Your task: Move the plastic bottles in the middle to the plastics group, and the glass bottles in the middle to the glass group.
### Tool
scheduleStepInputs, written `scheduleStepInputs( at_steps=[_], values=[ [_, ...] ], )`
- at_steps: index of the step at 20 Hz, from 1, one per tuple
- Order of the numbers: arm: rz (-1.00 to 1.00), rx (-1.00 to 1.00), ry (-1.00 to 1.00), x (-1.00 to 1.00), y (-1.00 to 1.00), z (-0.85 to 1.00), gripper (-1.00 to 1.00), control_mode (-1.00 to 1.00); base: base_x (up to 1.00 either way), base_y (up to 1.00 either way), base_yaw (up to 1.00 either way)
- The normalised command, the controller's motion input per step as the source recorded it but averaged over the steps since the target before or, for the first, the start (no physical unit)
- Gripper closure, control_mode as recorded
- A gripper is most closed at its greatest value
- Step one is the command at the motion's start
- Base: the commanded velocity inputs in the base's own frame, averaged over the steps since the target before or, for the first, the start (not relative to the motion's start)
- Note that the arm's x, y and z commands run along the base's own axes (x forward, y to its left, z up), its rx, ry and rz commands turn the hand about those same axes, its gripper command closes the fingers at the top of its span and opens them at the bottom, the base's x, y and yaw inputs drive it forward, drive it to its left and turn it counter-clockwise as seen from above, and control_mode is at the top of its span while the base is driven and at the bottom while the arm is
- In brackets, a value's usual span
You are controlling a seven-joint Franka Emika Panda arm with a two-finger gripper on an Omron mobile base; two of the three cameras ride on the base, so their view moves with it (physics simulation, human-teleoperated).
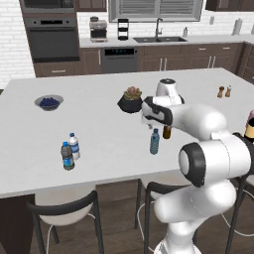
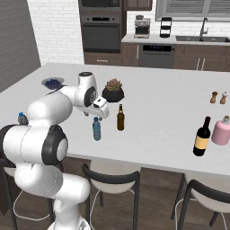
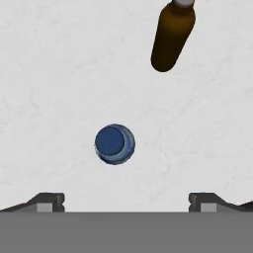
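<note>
Hand view: tool (image 3: 126,200) wide, empty, above blue-capped water bottle (image 3: 114,144) on island counter (image 3: 54,79). Cap sits off-centre; descent uncorrected may tip it toward nearby plain amber bottle (image 3: 171,37).

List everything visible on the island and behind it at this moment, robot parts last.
translucent light-blue water bottle: one, blue cap, middle of the white island counter
plain amber-brown glass bottle: one, beside it
capped plastic bottles: two, clear and dark, left
dark wine bottle with yellowish label: one, right
pale pink glass vessel: one, beside it
shakers: two, far right
potted succulent: one, centre
bowl of blueberries: one, far left
claw: open, above the water bottle
</note>
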Motion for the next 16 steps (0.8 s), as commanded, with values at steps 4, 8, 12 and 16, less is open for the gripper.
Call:
scheduleStepInputs(
  at_steps=[4, 8, 12, 16],
  values=[
    [-0.03, -0.05, -0.02, 0.37, 0.0, -0.31, -1.0, -1.0, 0.0, 0.0, 0.0],
    [0.0, 0.0, 0.02, 0.21, -0.03, -0.15, -1.0, -1.0, 0.0, 0.0, 0.0],
    [0.0, 0.01, 0.0, 0.05, -0.04, -0.1, -1.0, -1.0, 0.0, 0.0, 0.0],
    [0.0, 0.0, 0.0, 0.0, 0.0, -0.2, -1.0, -1.0, 0.0, 0.0, 0.0]
  ],
)
